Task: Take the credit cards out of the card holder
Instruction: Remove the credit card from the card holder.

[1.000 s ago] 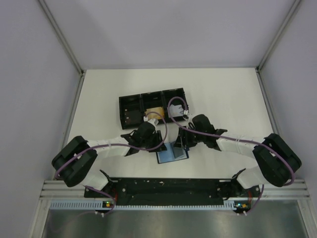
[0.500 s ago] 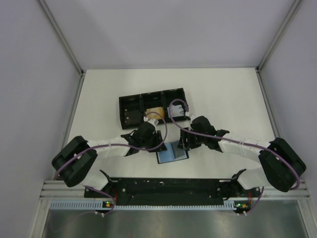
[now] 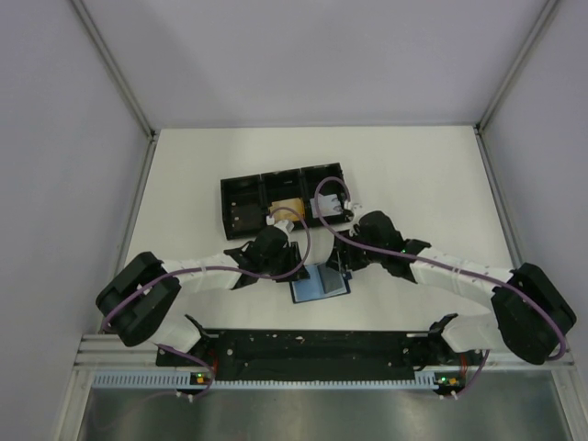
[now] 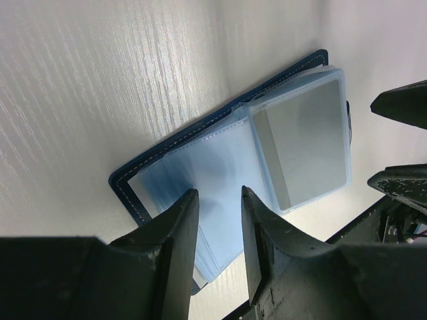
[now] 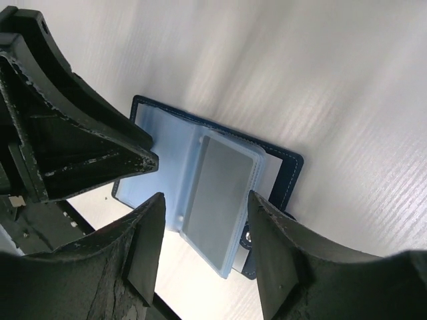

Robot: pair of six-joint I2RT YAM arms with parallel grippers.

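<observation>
**Holder spread open, grey card not yet drawn**

Card holder lies unfolded on the table, just near of the black tray, clear sleeves facing up. The left gripper sits low over the sleeves on its side, fingers narrowly parted and clamping nothing, probably to keep the wallet flat, though contact is hard to confirm. The right gripper hovers wide-jawed over the raised sleeve holding a grey card, placed to draw it out. An orange-tan card lies in the tray's middle compartment.
</observation>
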